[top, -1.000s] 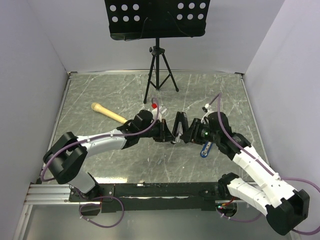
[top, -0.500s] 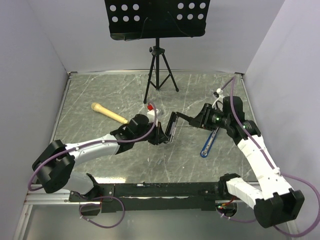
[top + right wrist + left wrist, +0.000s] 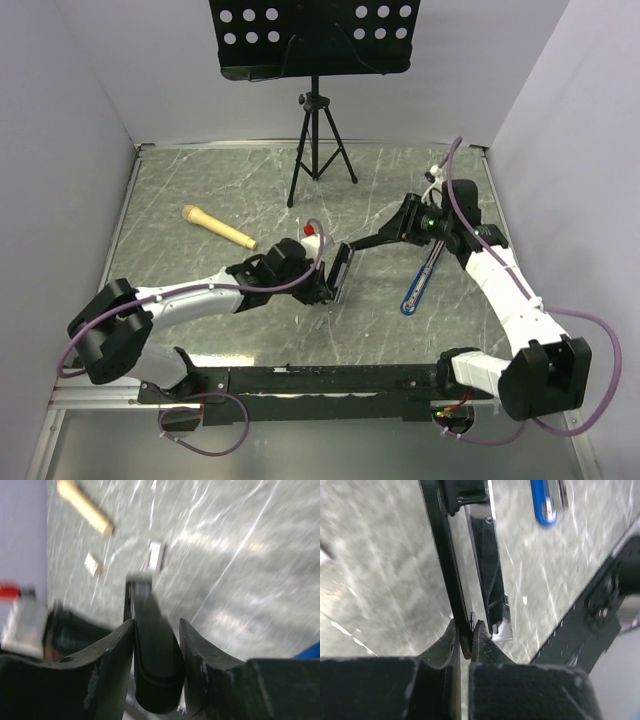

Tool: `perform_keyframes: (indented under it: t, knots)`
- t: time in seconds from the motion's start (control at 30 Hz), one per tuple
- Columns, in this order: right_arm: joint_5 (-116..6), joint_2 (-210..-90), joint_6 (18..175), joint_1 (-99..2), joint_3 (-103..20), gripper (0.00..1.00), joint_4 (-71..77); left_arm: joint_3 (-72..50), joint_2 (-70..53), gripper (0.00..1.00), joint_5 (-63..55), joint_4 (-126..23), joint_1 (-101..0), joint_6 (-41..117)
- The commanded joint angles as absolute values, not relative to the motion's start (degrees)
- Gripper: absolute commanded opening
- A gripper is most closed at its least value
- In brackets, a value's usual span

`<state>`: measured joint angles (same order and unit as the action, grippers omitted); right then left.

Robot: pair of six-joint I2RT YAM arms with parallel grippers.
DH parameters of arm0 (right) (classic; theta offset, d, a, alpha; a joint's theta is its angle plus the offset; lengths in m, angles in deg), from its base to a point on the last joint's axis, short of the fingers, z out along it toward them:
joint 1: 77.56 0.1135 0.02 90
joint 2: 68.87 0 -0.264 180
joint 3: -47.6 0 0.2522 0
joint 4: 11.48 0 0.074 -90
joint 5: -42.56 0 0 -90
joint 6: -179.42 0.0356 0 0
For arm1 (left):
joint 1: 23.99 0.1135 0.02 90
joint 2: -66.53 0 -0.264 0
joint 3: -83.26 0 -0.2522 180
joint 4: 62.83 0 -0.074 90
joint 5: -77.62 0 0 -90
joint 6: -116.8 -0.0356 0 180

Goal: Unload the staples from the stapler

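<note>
Black slim hinged stapler [image 3: 340,266] hangs above the table [image 3: 200,180], swung much wider open than a second ago, so unloading looks doable. Left gripper [image 3: 466,630] pinches its base tight; beyond, right gripper [image 3: 156,625] clamps the top arm. Can't tell if staples sit in the shiny rail [image 3: 490,575].

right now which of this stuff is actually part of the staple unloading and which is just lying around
In the job:
- stapler, held open between left claw and right claw
- pale strip on the table, possibly staples

Lying about:
- wooden-handled tool
- blue-handled tool
- small tan block
- tripod stand
</note>
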<state>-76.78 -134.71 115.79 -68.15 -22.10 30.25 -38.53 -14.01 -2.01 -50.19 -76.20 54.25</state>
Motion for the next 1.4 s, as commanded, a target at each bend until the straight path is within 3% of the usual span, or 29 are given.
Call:
perform_keyframes:
  t: [0.0, 0.43, 0.67, 0.87, 1.17, 1.37]
  knots:
    - [-73.5, -138.6, 116.3, -68.8, -22.7, 0.47, 15.6, -36.4, -13.4, 0.01, 13.4, -57.8, -82.5, 43.8]
    - [-77.5, -143.8, 116.6, -68.6, -18.0, 0.51, 11.3, -37.9, -13.2, 0.01, 13.1, -60.4, -83.0, 45.0]
    - [-74.8, -139.3, 115.8, -68.6, -21.2, 0.72, 18.2, -35.3, -16.2, 0.01, 7.1, -58.7, -82.4, 50.4]
    - [-70.7, -138.7, 114.6, -68.7, -23.7, 0.83, 23.9, -36.0, -17.3, 0.01, 1.1, -57.7, -79.8, 53.3]
    - [-75.6, -133.9, 114.9, -68.7, -19.9, 0.87, 24.1, -35.2, -16.4, 0.01, -11.1, -52.2, -78.1, 53.3]
    - [-77.0, -133.0, 115.5, -68.6, -14.9, 0.87, 20.7, -35.3, -16.3, 0.01, -11.4, -52.2, -78.1, 52.7]
